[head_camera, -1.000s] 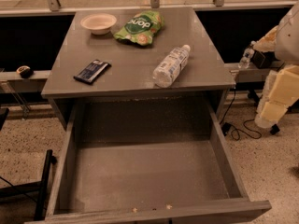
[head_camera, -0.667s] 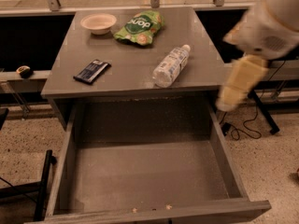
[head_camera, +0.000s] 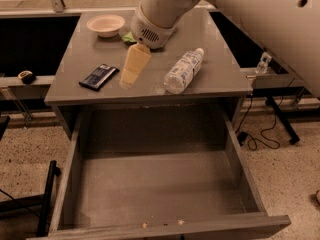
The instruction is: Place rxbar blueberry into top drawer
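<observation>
Table: grey top, seen from above, with the drawer beneath it pulled fully out toward the camera; a speckled grey floor and wood-grain sides are shown, and nothing is seen lying inside. Snack bar: flat, in a dark blue wrapper with pale lettering, laid at an angle on the left part of the table near the front edge, outside the drawer. Gripper: cream-coloured, pointed downward over the table just to the right of the snack bar and apart from it; how far it is open cannot be told, and nothing is seen held in it. Arm: large and white, reaching in from the upper right, its rounded wrist housing placed above the middle of the table. Water bottle: clear, white-capped, laid on its side to the right of the gripper, cap directed toward the back right. Bowl: small and pale, set at the back left of the table. Green bag: only a sliver is seen beside the bowl, the rest being hidden by the wrist housing. Cables: dark, trailed across the speckled floor to the right of the table.
</observation>
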Available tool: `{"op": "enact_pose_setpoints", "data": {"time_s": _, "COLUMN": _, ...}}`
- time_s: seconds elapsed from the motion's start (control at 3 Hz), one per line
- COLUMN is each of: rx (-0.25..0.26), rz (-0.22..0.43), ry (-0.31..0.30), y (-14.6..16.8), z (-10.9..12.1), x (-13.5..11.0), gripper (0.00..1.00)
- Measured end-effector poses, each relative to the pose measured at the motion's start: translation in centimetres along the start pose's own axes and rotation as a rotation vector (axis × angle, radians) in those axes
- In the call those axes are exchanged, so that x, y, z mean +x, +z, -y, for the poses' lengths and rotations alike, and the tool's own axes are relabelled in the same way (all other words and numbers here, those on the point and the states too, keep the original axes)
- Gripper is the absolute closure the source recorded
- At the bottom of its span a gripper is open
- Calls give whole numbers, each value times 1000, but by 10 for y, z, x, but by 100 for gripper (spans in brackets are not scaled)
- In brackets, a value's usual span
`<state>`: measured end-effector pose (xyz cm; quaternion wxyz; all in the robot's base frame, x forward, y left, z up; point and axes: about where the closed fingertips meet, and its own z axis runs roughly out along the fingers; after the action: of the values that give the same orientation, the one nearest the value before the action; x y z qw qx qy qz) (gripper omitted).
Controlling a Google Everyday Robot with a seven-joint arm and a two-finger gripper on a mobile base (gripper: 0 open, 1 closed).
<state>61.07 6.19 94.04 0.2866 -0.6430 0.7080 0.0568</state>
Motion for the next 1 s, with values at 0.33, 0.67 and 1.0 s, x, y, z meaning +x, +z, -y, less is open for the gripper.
{"op": "enact_pose_setpoints", "data": {"time_s": 0.33, "rx": 0, "rz": 0, "ry": 0, "y": 0, "z": 0, "x": 0, "gripper": 0}}
{"op": "enact_pose_setpoints", "data": {"time_s": 0.67, "rx": 55, "rz": 31, "ry": 81, "y": 29, "z": 30, "x": -13, "gripper": 0}}
{"op": "enact_pose_setpoints", "data": {"time_s": 1.0, "rx": 58, "rz": 73, "ry": 148, "y": 58, "z": 51, "x": -22, "gripper": 0}}
